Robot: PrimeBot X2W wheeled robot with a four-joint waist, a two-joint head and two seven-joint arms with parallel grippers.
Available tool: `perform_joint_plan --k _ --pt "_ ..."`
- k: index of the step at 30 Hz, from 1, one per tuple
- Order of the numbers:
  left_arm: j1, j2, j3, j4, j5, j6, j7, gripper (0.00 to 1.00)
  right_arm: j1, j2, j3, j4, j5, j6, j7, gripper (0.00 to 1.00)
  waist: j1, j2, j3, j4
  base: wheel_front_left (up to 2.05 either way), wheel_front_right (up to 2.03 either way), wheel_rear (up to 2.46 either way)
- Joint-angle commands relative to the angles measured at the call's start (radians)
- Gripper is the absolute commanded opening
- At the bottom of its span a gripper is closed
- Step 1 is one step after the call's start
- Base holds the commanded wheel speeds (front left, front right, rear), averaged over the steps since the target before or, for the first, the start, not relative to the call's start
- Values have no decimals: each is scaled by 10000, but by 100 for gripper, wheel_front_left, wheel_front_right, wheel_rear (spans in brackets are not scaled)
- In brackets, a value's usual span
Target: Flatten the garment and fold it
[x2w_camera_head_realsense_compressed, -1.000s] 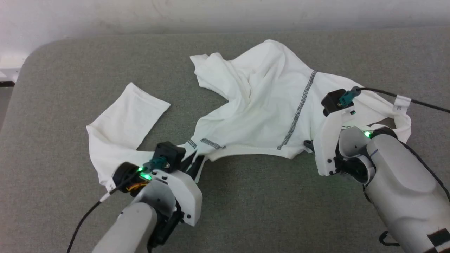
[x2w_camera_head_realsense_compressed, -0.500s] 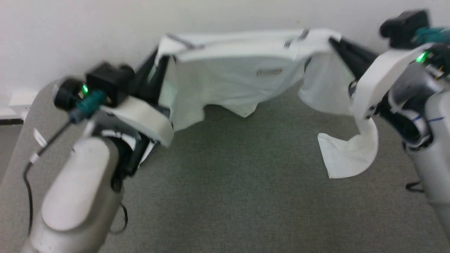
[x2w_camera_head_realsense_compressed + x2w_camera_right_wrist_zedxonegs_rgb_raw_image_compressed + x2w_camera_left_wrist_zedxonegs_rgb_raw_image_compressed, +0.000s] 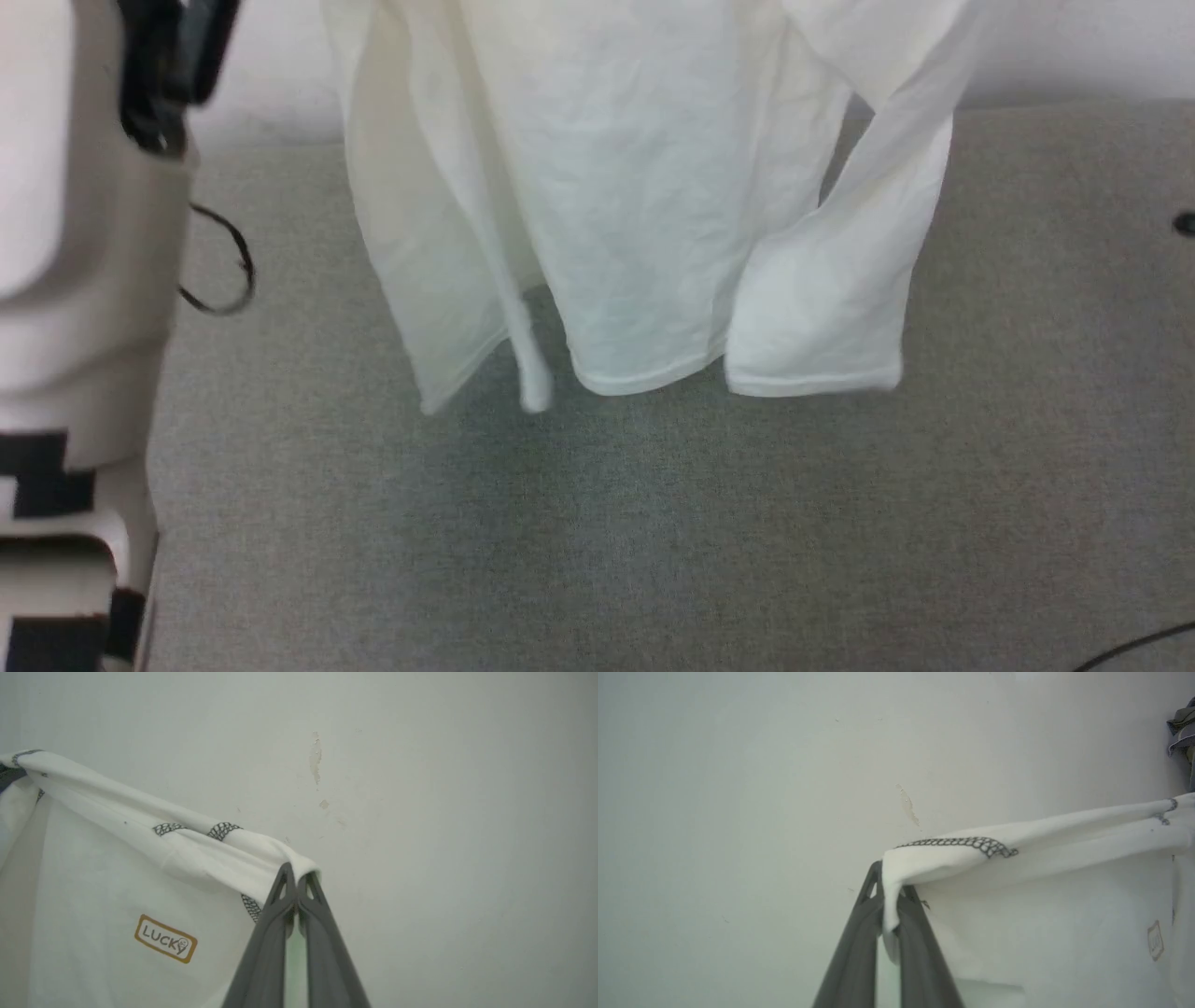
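jaws on the left are clenched on a bunched corner of the garment. the white cloth is pinched between the two dark fingers right at their tips, and a run of zigzag stitching lies just past the pinch. the grip is on the top edge, so the body can hang free below it. in the head view the pale left forearm stands tall at the left side, raised, i judge, to lift the cloth off the grey desk.

between the arms the top edge is drawn fairly taut in front of the wall, and the garment hangs from it as a sheet. its bottom hem is low over the desk; whether it touches i cannot tell. one sleeve dangles at the right of the body, and a small brown logo shows on the hanging face.

jaws on the right are likewise clamped on the other end of that top edge, with cloth wrapped over the tips of their fingers. holding two well-apart points high lets the garment's own weight pull out the creases. this looks like the flattening step, with folding not yet begun. the next move calls for laying it down hem first, arms spread.
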State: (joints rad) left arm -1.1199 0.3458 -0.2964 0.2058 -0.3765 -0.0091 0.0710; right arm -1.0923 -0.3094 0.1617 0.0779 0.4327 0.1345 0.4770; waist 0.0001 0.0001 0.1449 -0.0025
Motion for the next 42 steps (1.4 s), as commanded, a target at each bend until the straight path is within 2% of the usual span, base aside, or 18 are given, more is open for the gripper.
perform_joint_plan --k 1,6,13,18,21,26,33,38,42 --pt "-665 227 236 685 113 -12 -187 0 -580 13 -95 592 -162 -38 -237 0 -1 -1 875 -305 0 0 0" --pt "-2413 508 192 2479 516 -229 -558 0 -2391 335 96 2412 -450 -38 -1202 0 -1 -1 2015 -689 0 0 0" --pt "-4348 635 263 4430 805 -253 -1463 0 -4668 642 300 4989 -918 -38 -3472 0 -1 -1 3016 -1006 0 0 0" --pt "-4928 453 234 5513 754 -296 -1839 0 -5432 914 717 6468 -828 -38 -4492 0 -1 -1 3454 -983 0 0 0" --pt "-4839 370 270 5961 636 -337 -2025 0 -5380 1009 1028 6883 -692 -38 -4771 0 -1 -1 3547 -960 0 0 0" --pt "-4218 186 384 6995 292 -452 -2477 0 -4876 1330 1616 7827 -208 -38 -5108 0 -1 -1 3696 -868 0 0 0" --pt "-2223 -568 770 7879 -582 -652 -3040 0 -3081 1181 2402 8418 491 -38 -5453 0 -1 -1 3320 -327 0 0 0" --pt "83 -1058 1082 7871 -1094 -691 -3259 0 -928 1124 3109 7976 976 -38 -5969 0 -1 -1 2398 -186 0 0 0" --pt "2290 -1233 1233 7194 -1285 -710 -3312 0 1051 852 3638 6953 1305 -38 -6191 0 -1 -1 1558 -229 0 0 0"
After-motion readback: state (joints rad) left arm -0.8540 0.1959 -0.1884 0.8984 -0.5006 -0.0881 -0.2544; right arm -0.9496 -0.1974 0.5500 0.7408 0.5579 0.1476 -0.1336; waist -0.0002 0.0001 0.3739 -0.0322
